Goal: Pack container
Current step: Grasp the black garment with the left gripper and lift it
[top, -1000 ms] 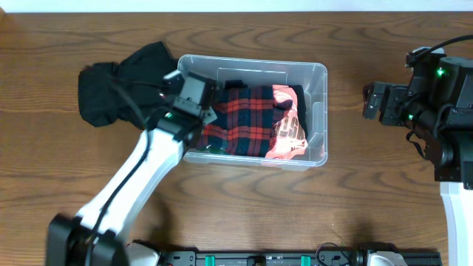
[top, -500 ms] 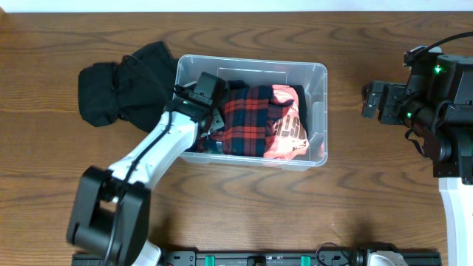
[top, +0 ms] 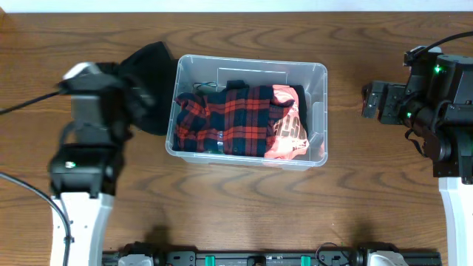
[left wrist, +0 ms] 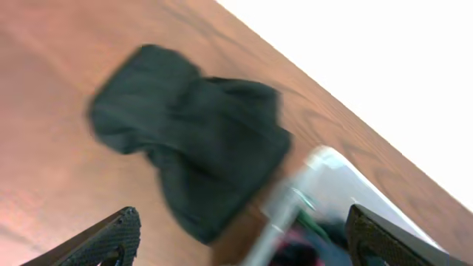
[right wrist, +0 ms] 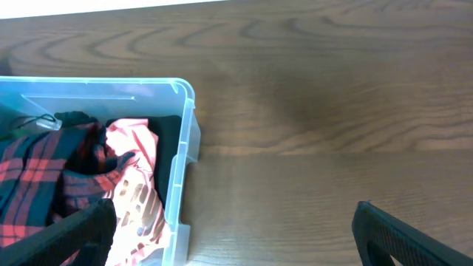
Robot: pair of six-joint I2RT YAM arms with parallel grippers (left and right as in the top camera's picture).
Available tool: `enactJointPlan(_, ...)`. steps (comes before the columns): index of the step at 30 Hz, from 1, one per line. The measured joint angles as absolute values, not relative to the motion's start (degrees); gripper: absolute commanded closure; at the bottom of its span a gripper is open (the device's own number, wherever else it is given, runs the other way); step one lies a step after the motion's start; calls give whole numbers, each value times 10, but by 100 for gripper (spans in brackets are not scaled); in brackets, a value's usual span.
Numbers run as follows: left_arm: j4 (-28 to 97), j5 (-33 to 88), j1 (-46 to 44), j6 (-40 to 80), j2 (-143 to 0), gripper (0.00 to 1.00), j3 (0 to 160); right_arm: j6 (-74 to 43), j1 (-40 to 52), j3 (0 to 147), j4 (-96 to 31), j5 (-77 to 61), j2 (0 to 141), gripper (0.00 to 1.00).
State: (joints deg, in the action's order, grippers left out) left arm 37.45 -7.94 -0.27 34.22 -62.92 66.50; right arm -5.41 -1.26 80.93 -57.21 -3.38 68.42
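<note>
- a brown wood-grain surface [top: 244, 207] fills the overhead view, with a pale strip along its far edge.
- the container [top: 319, 74], a clear rectangular plastic bin, stands in the middle of the surface between the two arms, nearer the far edge.
- a red-and-navy plaid shirt [top: 229, 122] lies crumpled inside the container and covers most of its left and central floor.
- a black garment [top: 151, 81] lies bunched on the surface outside the container, up against or just beside its left wall; the left arm covers part of it from above.
- a pink garment [top: 290, 134] is tucked in the container's right end, touching the plaid shirt, with dark fabric beside it.
- the left tool [left wrist: 242, 218] has its fingers spread wide with nothing between them; its camera view is blurred and shows the black garment and a corner of the container.
- the right tool [right wrist: 235, 207] is also spread wide and empty, well apart from the container's right wall, above bare wood.
</note>
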Motion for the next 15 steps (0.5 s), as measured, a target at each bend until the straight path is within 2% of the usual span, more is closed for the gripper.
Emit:
enactJointPlan(4,375,12,125,343,-699,11,655,-54,-13,809,-572,-34,686,1)
enactJointPlan(6,375,52,161,345,-746,11,652,-54,-13,809,-572,-34,688,1)
enactJointPlan(10,344,149,211,348,-861,11,646,-54,-13,809,-572,-34,696,1)
enactJointPlan(15,269,227,229,362,-961,11,641,-54,-13,809,-572,-34,707,1)
